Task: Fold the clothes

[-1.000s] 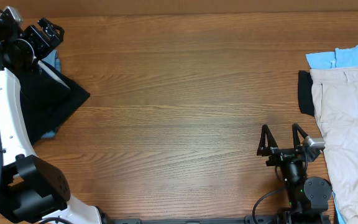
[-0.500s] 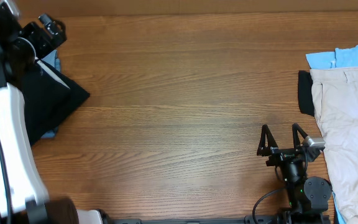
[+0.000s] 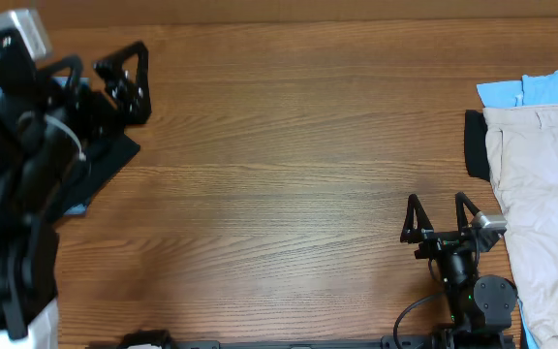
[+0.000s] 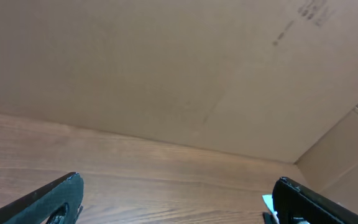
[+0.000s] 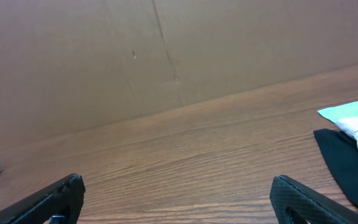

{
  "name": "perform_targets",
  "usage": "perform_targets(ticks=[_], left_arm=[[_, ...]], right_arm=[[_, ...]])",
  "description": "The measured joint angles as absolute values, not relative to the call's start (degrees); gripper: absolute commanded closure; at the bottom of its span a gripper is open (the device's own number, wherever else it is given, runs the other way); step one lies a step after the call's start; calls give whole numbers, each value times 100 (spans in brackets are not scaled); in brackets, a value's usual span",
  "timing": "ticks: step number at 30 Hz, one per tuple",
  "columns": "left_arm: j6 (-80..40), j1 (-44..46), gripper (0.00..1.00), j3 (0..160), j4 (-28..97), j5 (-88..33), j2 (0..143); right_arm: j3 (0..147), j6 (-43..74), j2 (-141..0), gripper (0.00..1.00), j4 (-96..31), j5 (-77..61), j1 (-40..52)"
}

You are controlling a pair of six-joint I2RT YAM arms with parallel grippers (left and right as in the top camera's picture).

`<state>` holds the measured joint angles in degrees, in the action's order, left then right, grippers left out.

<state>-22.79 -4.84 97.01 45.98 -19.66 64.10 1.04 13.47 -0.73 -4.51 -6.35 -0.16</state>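
Observation:
A black garment (image 3: 103,147) with a white stripe lies folded at the table's left edge, partly hidden under my left arm. My left gripper (image 3: 139,84) hangs above its far right corner, open and empty; in the left wrist view the left gripper (image 4: 179,208) shows only bare wood between its fingers. More clothes are piled at the right edge: beige trousers (image 3: 536,189), a light blue piece (image 3: 541,89) and a black piece (image 3: 475,143). My right gripper (image 3: 441,219) rests open near the front, left of that pile. The right wrist view has that black piece (image 5: 348,163) beside the right gripper (image 5: 178,205).
A cardboard wall (image 4: 166,68) runs along the table's far side. A scrap of light blue cloth (image 3: 77,205) peeks out under the black garment at the left. Bare wooden tabletop (image 3: 289,174) spans the space between the two arms.
My left arm has swung up and to the right off the black garment, its open gripper now pointing across the table. The right arm has not moved.

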Motion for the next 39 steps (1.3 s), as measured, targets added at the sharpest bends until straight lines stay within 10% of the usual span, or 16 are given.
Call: perform_targets(ticks=[15,23,39], left_arm=[[-2276,-484,0,4436,4313,-1313,3328],[-2303,-484,0,1931,1806,-1135,2036],[-2217,-484,0,191,301,-384,196]], right_arm=[[104,1347,-73,0,-451,-637,-16],[104,1352,-73,0,-454,-635,-16],[104,1347,-73,0,-456,-635,-19]])
